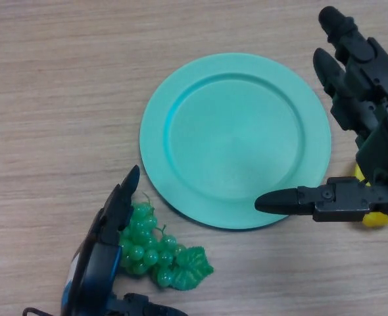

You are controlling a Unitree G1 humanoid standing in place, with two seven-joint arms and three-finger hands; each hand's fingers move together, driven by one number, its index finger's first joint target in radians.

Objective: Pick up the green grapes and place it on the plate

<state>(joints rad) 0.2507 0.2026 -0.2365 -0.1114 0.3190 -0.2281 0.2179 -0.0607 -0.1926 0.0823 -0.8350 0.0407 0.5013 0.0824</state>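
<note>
A bunch of green grapes with a green leaf lies on the wooden table, just below the left rim of a round teal plate. The plate has nothing on it. My left hand comes in from the bottom left and stands right beside the grapes on their left, fingers straight, thumb low at the bottom edge, partly covering the bunch. My right hand is at the right edge of the plate, open, fingers pointing up and its thumb stretched left over the plate's lower right rim.
A yellow object shows partly behind my right hand at the right edge. The wooden table extends to the left and above the plate.
</note>
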